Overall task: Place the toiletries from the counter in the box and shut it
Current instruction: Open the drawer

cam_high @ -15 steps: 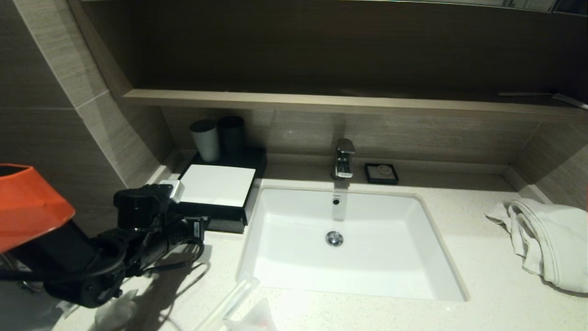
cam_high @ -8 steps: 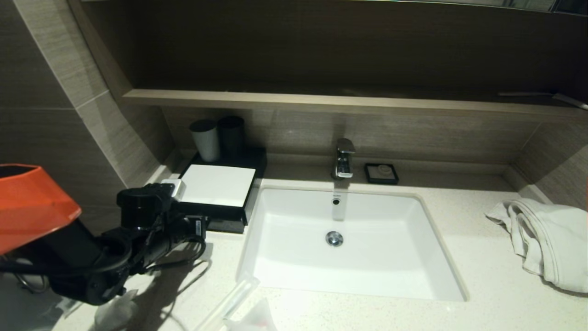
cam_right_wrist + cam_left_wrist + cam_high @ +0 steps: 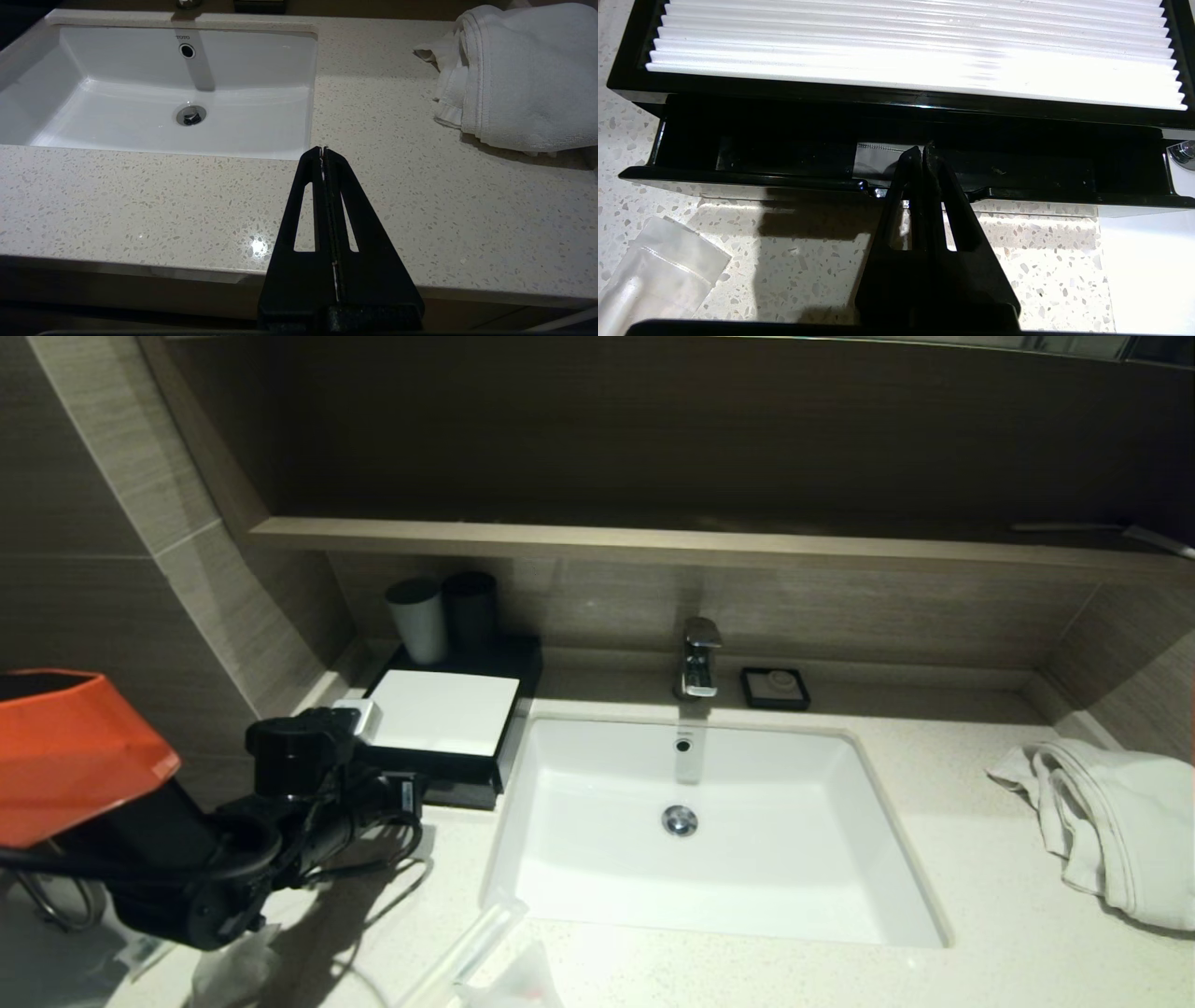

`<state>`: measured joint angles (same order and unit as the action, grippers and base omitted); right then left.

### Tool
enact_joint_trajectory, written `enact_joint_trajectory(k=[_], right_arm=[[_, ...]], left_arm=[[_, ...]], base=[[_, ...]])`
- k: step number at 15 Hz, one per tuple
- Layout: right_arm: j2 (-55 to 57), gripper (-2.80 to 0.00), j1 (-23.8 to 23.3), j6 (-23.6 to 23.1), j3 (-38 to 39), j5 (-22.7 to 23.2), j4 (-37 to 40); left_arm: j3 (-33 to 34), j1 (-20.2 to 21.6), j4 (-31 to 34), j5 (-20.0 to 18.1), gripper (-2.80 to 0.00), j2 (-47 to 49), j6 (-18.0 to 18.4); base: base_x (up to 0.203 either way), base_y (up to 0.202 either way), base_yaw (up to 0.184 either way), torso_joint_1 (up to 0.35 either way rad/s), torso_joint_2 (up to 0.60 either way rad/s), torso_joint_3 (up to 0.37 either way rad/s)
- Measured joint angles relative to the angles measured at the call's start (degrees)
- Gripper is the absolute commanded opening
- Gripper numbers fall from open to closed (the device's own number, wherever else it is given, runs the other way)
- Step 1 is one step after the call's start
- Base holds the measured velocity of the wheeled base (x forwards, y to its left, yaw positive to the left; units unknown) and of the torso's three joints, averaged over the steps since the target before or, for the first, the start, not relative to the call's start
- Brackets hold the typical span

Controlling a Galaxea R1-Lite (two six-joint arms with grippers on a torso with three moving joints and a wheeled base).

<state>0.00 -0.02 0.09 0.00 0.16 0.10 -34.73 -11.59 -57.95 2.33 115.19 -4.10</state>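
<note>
i'm looking down from the head view at the speckled counter (image 3: 980,933) with the white sink (image 3: 709,831) set into it and a white towel (image 3: 1111,831) bunched at the right end. the black box (image 3: 448,728) is sitting at the left, just beside the sink, its white ribbed top facing up and two cups (image 3: 443,616) standing behind it. my left gripper (image 3: 922,156) is reaching at the box's near side, but the head view is hiding the tips behind the arm. the left wrist view is filling that in: the drawer (image 3: 896,154) is standing pulled out, the fingers are clenched together with their tips over its front lip, and a clear packet (image 3: 873,158) is lying inside just behind them; i cannot tell whether they are touching it. more clear packets (image 3: 485,961) are lying on the counter's near edge. the right gripper (image 3: 323,151) is only showing in its own view, pressed closed above bare counter near the sink's corner. since a second ago, my left arm is creeping slightly rightward toward the box.
</note>
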Motion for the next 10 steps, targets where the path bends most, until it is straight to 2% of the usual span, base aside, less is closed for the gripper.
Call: enact_joint_trajectory(k=[10], right_arm=[[0.0,-2.8,0.02,0.0,0.0,-0.02,0.0]], left_arm=[[-1.98,0.0,0.18,0.12,-2.8,1.08,0.02]], base=[[0.0,0.0,0.0,0.0,0.0,0.0]])
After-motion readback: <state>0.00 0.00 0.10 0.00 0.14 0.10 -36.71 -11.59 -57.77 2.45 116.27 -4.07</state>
